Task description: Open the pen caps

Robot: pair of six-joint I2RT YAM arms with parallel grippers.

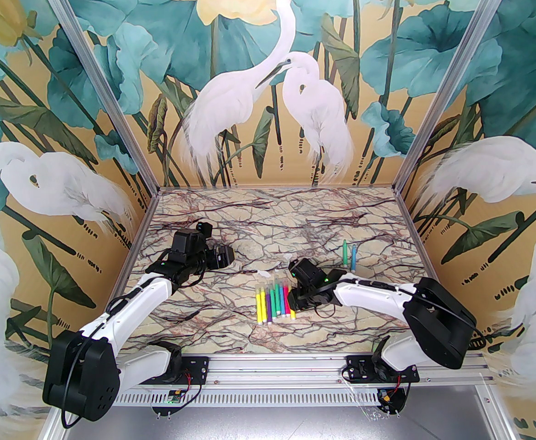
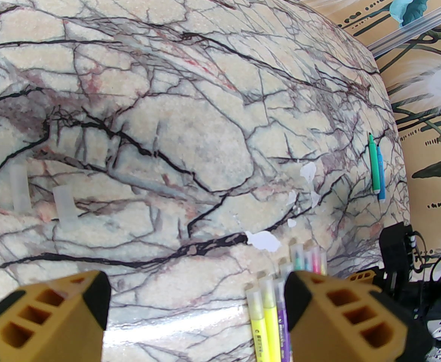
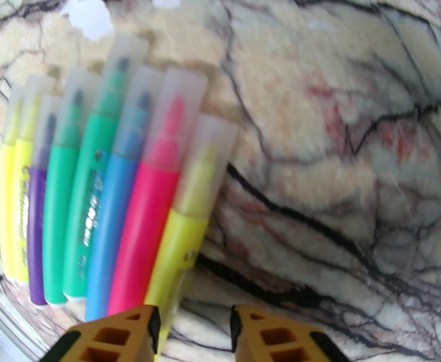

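Note:
Several pens [image 3: 92, 187] lie side by side in a row, yellow, purple, green, blue and pink, each with its see-through pen cap [image 3: 179, 100] on. My right gripper [image 3: 194, 326] hangs low over the row's right end, open. The rightmost yellow pen [image 3: 182, 236] runs down beside its left finger, and bare marble shows between the fingers. In the top view the right gripper [image 1: 294, 301] is just right of the row of pens [image 1: 273, 303]. My left gripper [image 2: 198, 307] is open and holds nothing. Two loose pen caps [image 2: 65, 206] lie ahead of it.
A green and a blue pen [image 1: 348, 255] lie uncapped, side by side, at the right back of the marble table [image 1: 272, 213]. The left gripper [image 1: 226, 257] rests left of centre. White chipped spots [image 2: 264, 240] mark the tabletop near the row. Painted walls close in three sides.

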